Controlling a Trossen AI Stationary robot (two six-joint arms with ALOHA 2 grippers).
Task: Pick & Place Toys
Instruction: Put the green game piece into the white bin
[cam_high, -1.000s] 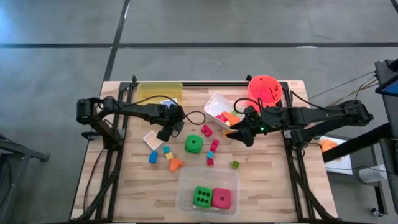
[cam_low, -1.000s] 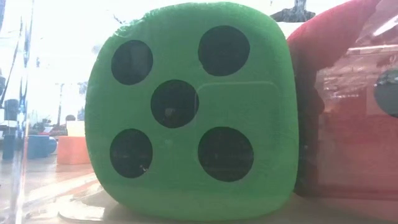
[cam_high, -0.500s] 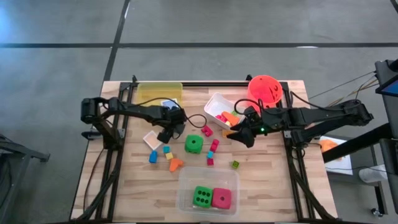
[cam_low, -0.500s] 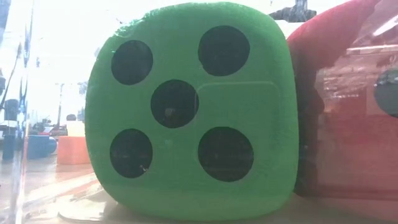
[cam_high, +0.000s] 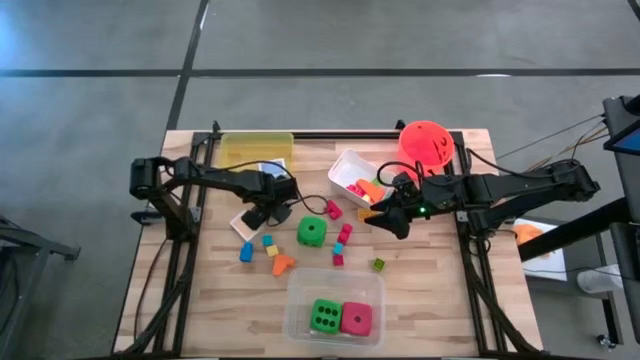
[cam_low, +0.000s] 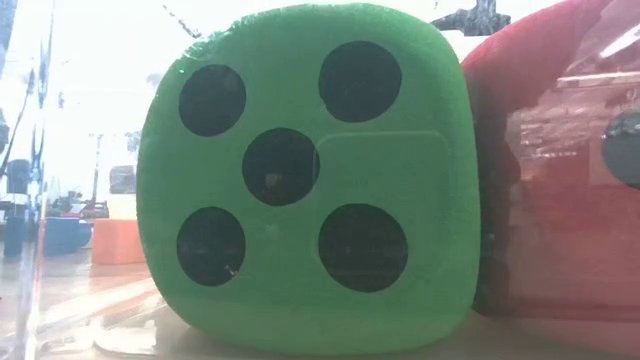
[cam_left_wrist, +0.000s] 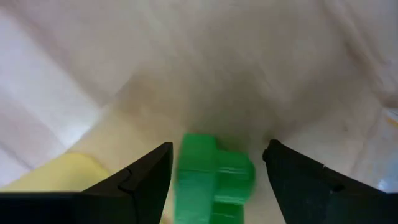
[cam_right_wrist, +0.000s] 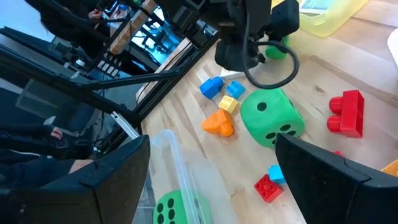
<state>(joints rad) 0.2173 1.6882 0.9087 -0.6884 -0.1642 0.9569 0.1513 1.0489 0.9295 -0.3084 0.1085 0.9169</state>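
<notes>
High view: your left end effector sits over the white tile, and the arm hides what's between its fingers from above. Your right end effector hovers beside the white tub; fingers hard to read here. Loose green die mid-surface, small blocks around it, two more dice in the clear tub.

Low view: a green die fills almost everything, a pink die is cut off at the edge; you get no arms here.

Left wrist view: fingers half apart around a green block, blurred; contact unclear.

Right wrist view: fingers spread wide, empty. The left arm partly blocks the far toys. Red block, orange block, blue block lie near the die.
</notes>
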